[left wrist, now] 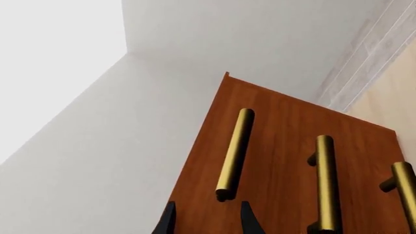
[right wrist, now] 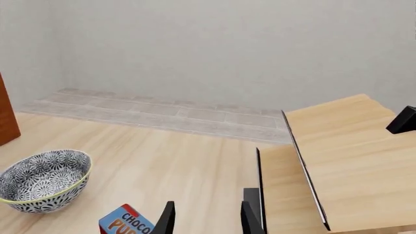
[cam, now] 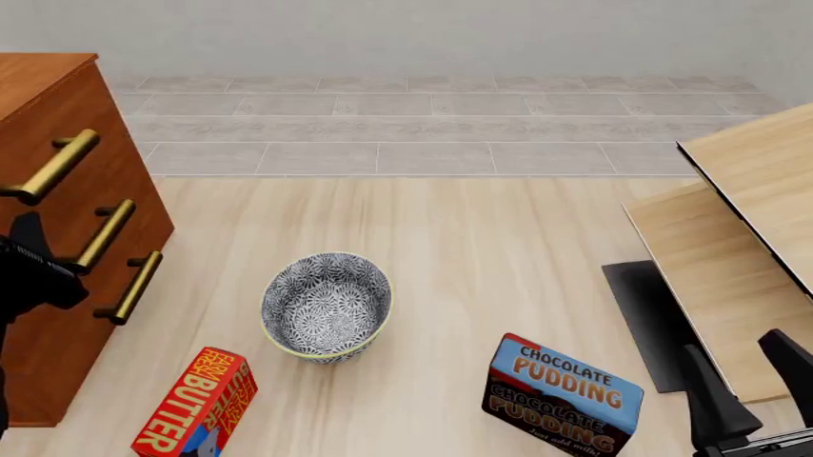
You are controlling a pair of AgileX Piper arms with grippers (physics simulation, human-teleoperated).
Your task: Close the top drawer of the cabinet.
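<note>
- Far left stands the large reddish-brown wooden cabinet [cam: 51, 238], its top drawer [cam: 32, 114] uppermost, long brass bar handle [left wrist: 235, 153] jutting out.
- Left gripper [left wrist: 206, 219] is right in front of that handle, fingers [left wrist: 167, 220] narrowly parted, gripping nothing.
- Right gripper [right wrist: 206, 219] sits near right, fingers [right wrist: 250, 214] parted and empty.
- Patterned blue-white ceramic bowl [cam: 326, 307] is mid-worktop [cam: 508, 248].

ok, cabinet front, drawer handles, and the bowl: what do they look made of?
Cabinet: looks like reddish-brown wood, smooth satin finish, faint grain visible.
Top drawer handle: brass-like metal, polished round bar with a bright highlight along it; the two lower handles match.
Bowl: likely glazed ceramic, dark floral pattern on white, pale yellowish rim.
It is a render, so the materials are only apparent.
</note>
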